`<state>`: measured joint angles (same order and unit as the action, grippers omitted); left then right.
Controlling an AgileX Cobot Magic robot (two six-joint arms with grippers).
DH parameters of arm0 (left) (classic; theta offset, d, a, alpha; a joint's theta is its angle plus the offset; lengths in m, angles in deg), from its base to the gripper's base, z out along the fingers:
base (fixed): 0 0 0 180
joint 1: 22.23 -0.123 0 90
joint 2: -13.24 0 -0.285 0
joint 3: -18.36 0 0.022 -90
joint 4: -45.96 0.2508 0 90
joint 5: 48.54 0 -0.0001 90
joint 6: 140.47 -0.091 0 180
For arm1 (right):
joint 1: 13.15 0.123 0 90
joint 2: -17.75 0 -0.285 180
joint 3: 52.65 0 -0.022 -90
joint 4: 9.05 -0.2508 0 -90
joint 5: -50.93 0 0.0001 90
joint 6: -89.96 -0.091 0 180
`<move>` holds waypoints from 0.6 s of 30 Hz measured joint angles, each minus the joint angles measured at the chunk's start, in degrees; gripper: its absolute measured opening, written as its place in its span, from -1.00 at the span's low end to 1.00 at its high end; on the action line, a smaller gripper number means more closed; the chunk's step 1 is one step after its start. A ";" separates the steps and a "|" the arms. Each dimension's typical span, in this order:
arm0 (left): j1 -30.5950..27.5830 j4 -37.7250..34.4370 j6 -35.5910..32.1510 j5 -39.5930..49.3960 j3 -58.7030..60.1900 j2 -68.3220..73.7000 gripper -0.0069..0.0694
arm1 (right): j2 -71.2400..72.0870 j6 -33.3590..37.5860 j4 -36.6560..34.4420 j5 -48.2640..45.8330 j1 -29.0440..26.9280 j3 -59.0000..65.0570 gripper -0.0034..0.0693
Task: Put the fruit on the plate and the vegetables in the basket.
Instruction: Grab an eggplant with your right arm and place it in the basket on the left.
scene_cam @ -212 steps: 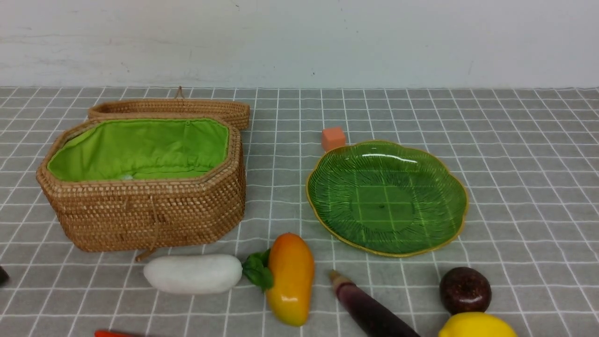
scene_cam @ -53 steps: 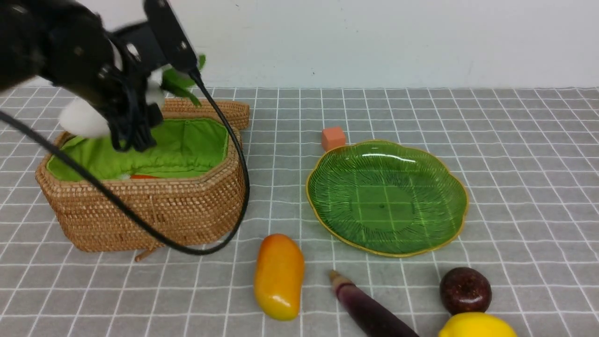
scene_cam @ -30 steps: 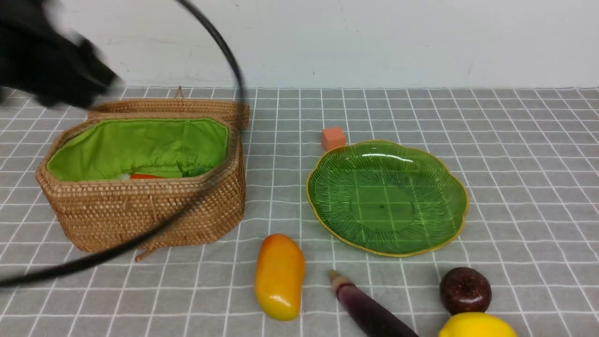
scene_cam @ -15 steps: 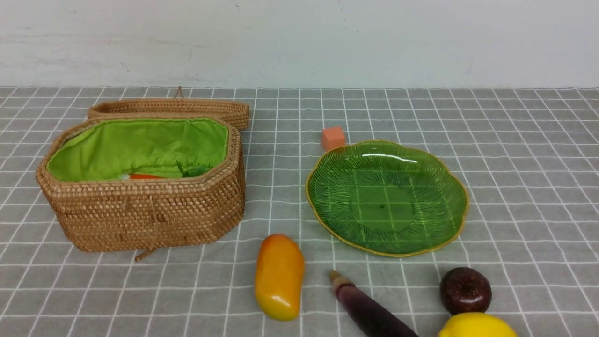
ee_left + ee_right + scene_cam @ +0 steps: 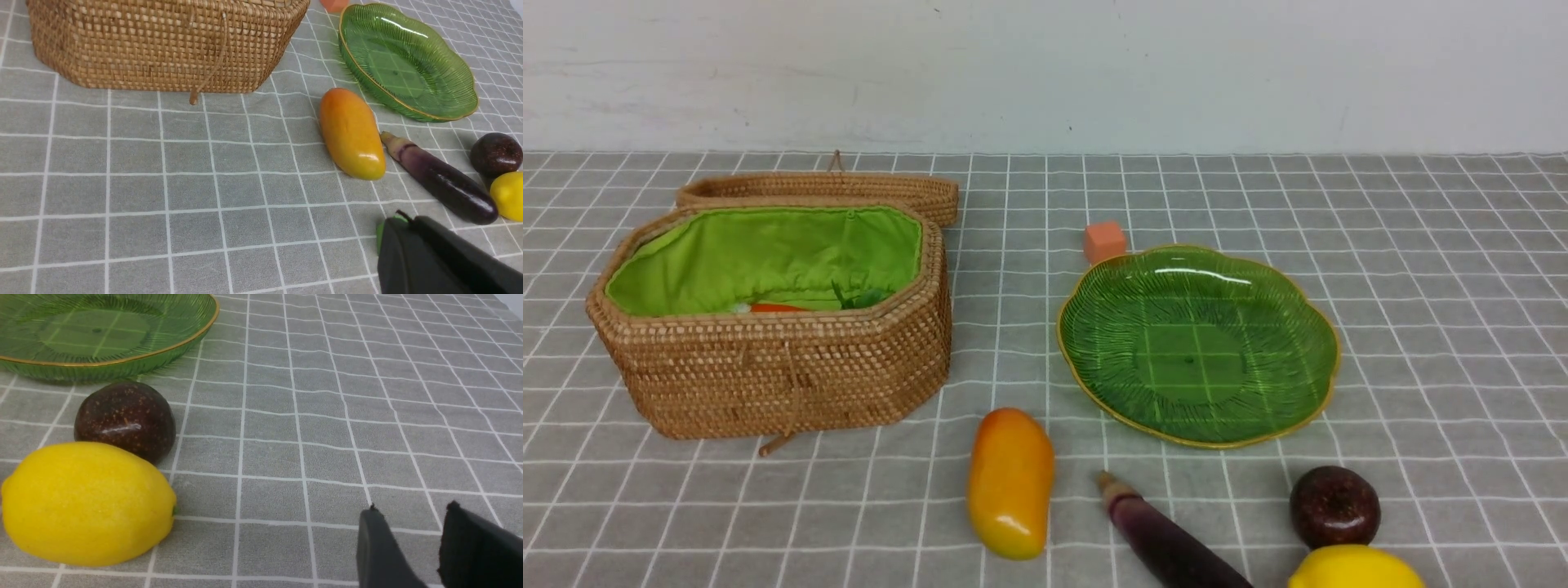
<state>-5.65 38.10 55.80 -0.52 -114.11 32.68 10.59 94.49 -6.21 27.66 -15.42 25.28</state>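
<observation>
Near the plate (image 5: pixel 1068 359), glossy mango (image 5: pixel 1010 482)

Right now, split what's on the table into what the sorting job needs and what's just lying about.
Job: mango, dark round fruit, lemon, plate; eggplant, basket, plus the red-orange piece and green leaves already inside it.
Lying about: orange cube, checked cloth.

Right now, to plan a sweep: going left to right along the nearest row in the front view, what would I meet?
mango → eggplant → then the maroon fruit and lemon, which overlap at the right end.
</observation>
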 joint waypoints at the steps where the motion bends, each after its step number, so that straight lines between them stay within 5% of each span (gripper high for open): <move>1: 0.00 0.00 0.00 0.00 0.00 0.00 -0.85 | 0.00 0.00 0.00 0.00 0.00 0.00 -0.25; 6: 0.00 3.27 0.05 -2.42 0.20 0.00 -0.85 | 0.00 0.00 0.00 0.00 0.00 0.00 -0.25; 18: -6.02 9.08 -6.13 -28.58 20.38 -11.86 -0.85 | 0.00 0.00 0.00 0.00 0.00 0.00 -0.25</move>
<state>-11.67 47.18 49.67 -29.10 -93.74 20.82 10.59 94.49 -6.21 27.66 -15.42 25.28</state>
